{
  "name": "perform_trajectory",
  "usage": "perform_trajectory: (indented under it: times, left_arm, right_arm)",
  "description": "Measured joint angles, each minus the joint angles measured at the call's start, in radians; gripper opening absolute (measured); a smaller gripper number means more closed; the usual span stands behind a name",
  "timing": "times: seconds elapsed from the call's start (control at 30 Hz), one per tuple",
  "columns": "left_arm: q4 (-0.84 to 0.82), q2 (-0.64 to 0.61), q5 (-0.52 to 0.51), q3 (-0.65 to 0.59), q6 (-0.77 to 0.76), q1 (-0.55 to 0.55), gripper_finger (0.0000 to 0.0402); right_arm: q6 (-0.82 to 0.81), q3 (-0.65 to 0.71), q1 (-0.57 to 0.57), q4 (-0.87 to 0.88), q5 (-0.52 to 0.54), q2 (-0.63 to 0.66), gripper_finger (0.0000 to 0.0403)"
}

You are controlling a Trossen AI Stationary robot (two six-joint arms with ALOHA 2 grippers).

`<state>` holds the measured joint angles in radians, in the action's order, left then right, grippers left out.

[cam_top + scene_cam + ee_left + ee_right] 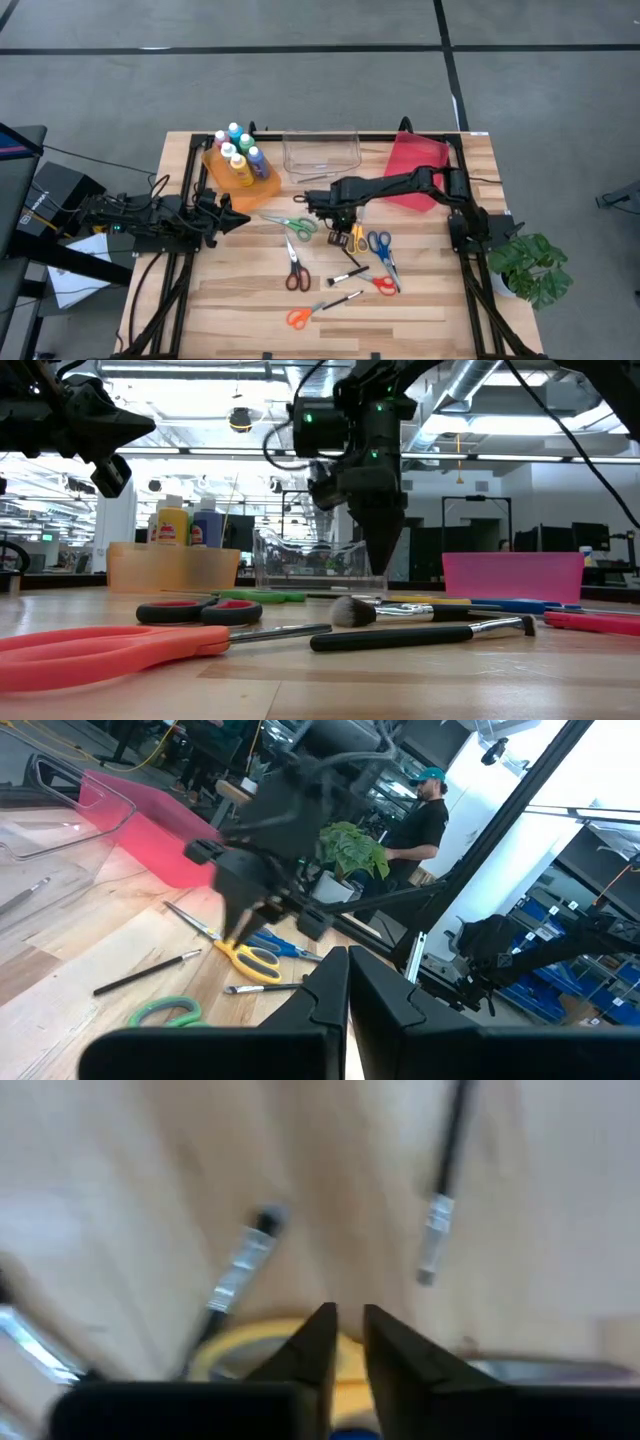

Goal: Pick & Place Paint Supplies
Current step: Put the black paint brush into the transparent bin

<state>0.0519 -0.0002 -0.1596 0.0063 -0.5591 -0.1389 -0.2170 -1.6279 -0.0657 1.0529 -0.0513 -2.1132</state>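
Observation:
My right gripper [340, 226] reaches in from the right and points down, slightly open, just above the yellow-handled scissors [357, 238]. The low view shows its tips [384, 566] clear of the table. Its wrist view shows the fingers [348, 1335] over the yellow handle [262, 1342], with two brush ferrules [240, 1270] beyond. Green [292, 224], blue [380, 245], red [384, 286], dark red [296, 276] and orange scissors [300, 317] lie flat on the wood, as do thin brushes [347, 275]. Paint bottles [238, 150] stand in the orange bin [262, 186]. My left gripper [243, 221] waits, shut, at the table's left.
A clear bin [320, 152] and a red bin [415, 165] sit along the far edge. A potted plant [535, 266] stands off the table's right side. A person [420, 820] stands in the room beyond. Bare wood lies near the front edge.

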Motion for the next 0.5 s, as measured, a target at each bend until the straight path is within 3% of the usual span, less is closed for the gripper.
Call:
perform_trajectory:
  times: [0.23,0.5]
  left_arm:
    - [0.000,0.000,0.000,0.000,0.000,0.000,0.0006]
    - [0.000,0.000,0.000,0.000,0.000,0.000,0.0005]
  right_arm:
    - [0.065,0.001,-0.068,0.012,0.042,-0.001,0.0160]
    - [0.121,0.005,-0.075,-0.034,0.083,-0.001,0.0167]
